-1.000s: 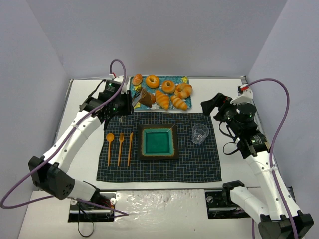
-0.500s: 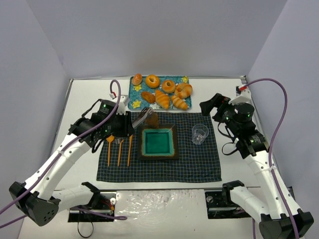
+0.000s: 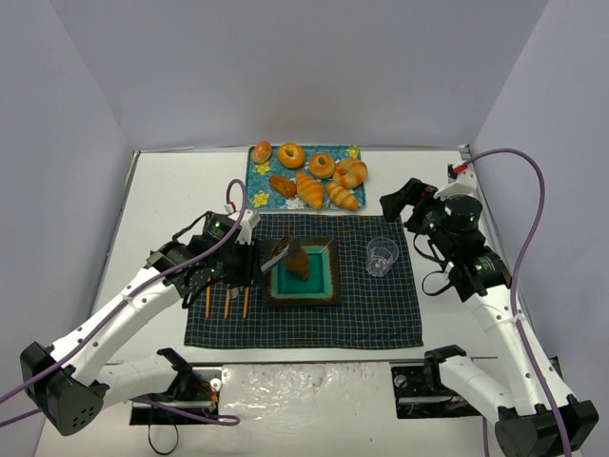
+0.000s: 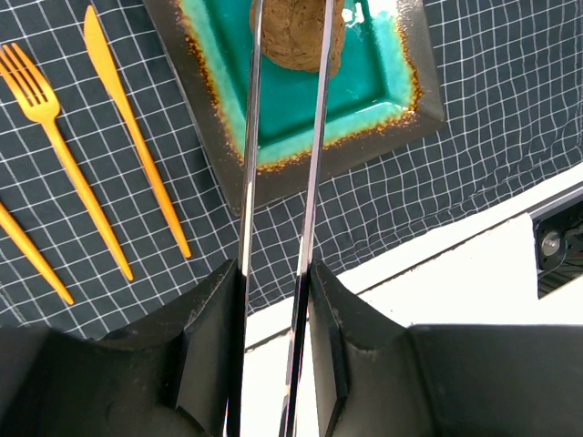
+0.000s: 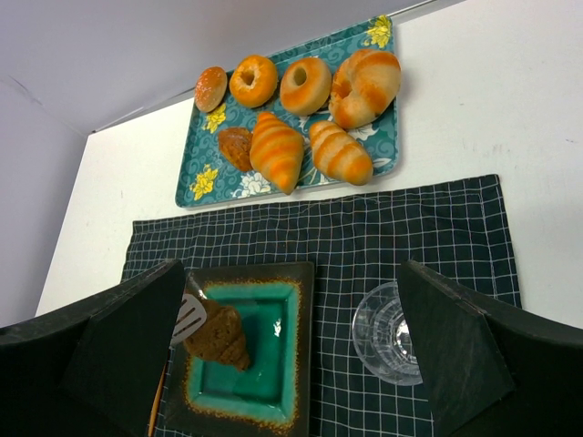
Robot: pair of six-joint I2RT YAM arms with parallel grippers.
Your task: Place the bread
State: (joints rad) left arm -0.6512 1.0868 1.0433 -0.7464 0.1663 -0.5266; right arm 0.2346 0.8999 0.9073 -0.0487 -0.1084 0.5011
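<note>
The bread [image 3: 296, 259], a dark brown ridged pastry, hangs over the left half of the square teal plate [image 3: 303, 298], pinched between the arms of metal tongs [image 3: 277, 254]. My left gripper [image 3: 242, 266] is shut on the tongs' handle, just left of the plate. In the left wrist view the two tong arms [image 4: 250, 164] run out from the left gripper [image 4: 273, 269] to the bread [image 4: 297, 32] above the plate [image 4: 419, 82]. My right gripper [image 3: 395, 202] stands open and holds nothing, well right of the plate. The right wrist view shows the bread [image 5: 221, 335] low over the plate [image 5: 305, 364].
A patterned tray [image 3: 255, 177] at the back holds golden croissants, ring pastries and small rolls. A clear glass [image 3: 382, 256] stands right of the plate on the dark checked placemat [image 3: 381, 319]. An orange spoon, fork [image 4: 55, 137] and knife [image 4: 137, 137] lie left of the plate.
My left arm has swung from the tray toward me, carrying the bread in the tongs to above the plate. The right arm has stayed put.
</note>
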